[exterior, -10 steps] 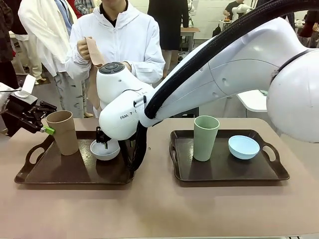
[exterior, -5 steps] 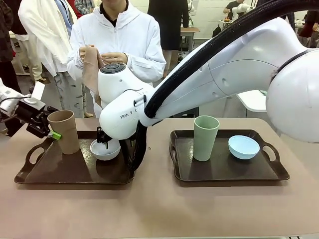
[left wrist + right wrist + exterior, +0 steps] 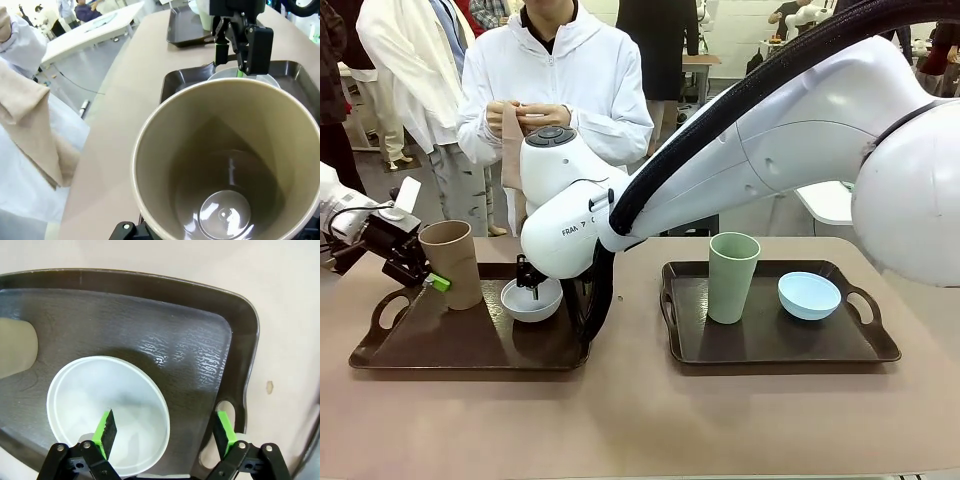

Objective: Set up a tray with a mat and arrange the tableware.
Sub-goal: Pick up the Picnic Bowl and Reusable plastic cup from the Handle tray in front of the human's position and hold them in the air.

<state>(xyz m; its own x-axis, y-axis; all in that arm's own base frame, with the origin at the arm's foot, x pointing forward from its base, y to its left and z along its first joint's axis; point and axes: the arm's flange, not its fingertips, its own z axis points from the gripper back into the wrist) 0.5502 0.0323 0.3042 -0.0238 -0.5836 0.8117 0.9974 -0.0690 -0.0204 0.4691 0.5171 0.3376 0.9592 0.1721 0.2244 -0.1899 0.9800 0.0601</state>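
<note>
Right claw (image 3: 164, 428) stands wide astride the small white round bowl (image 3: 90, 395) rim on the dark brown tray (image 3: 200, 340); left claw (image 3: 432, 278) meets the tall tan cup (image 3: 453, 262) edge, spread wide.

Beige table (image 3: 650, 420), grey floor (image 3: 97, 75), long white table (image 3: 95, 30) farther off.

Bright, even overhead light: soft shadows, white glare mottling the dark tray (image 3: 187, 347), a sheen at the bottom of the tan cup (image 3: 225, 212) — wrist views curve at the edges.
</note>
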